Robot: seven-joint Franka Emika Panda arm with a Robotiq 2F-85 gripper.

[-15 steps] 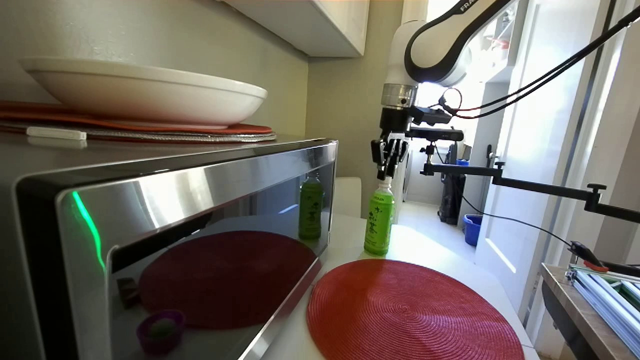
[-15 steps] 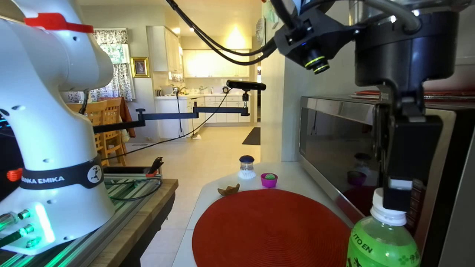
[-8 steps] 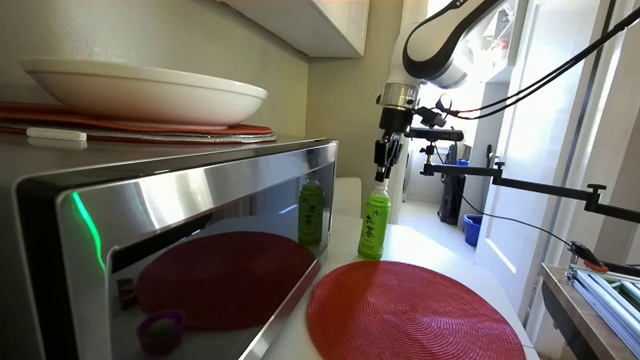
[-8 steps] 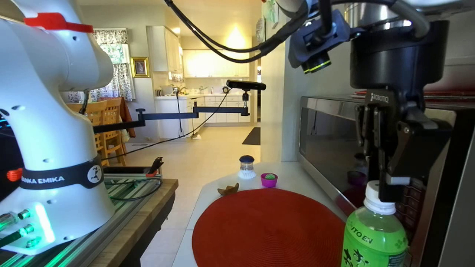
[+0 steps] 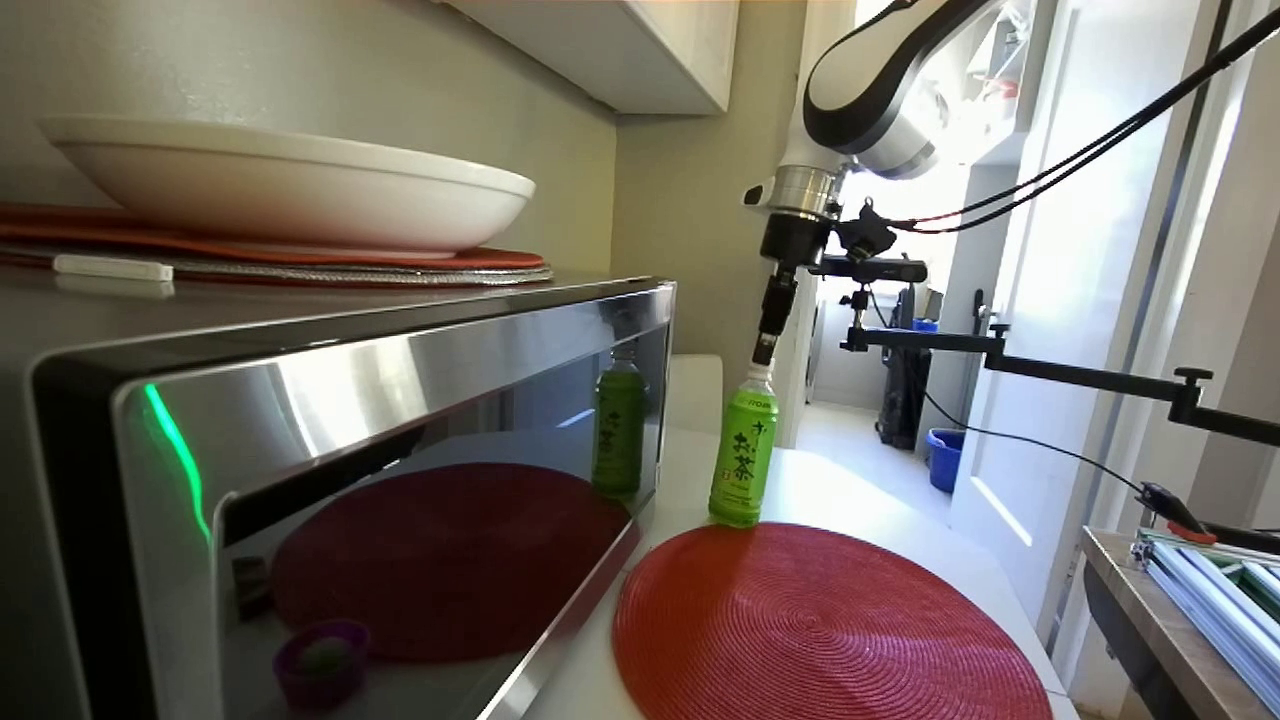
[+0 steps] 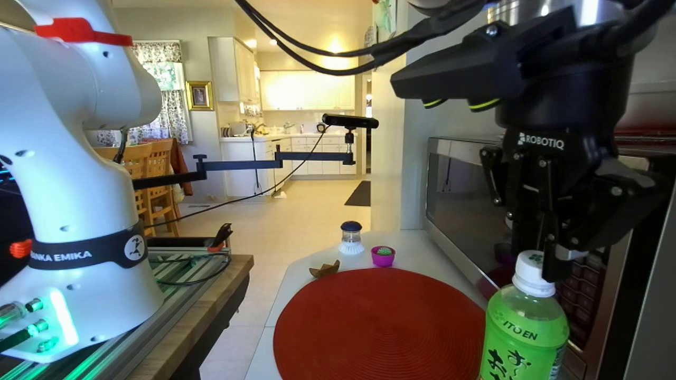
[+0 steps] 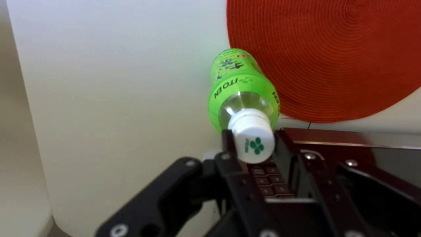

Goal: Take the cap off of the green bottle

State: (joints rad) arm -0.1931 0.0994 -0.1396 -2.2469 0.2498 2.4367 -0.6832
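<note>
The green bottle [image 5: 743,455] stands slightly tilted on the white counter by the edge of the red placemat. It also shows in an exterior view [image 6: 523,338] and in the wrist view [image 7: 236,85]. Its white cap [image 7: 255,141] with a green clover is on the bottle neck. My gripper [image 5: 764,352] comes down from above and is shut on the cap, one finger on each side of it in the wrist view [image 7: 252,142]. In an exterior view the near finger [image 6: 557,266] covers part of the cap [image 6: 531,272].
The microwave [image 6: 465,211] stands close beside the bottle and gripper. The red placemat [image 5: 830,620] lies next to the bottle. A pink cup [image 6: 383,258], a dish brush [image 6: 350,240] and a brown wooden piece [image 6: 325,270] stand beyond the mat.
My gripper has turned about its axis and shifted a little. The bottle has turned with it, its label facing differently, and its base has moved slightly toward the placemat. The cap is still gripped.
</note>
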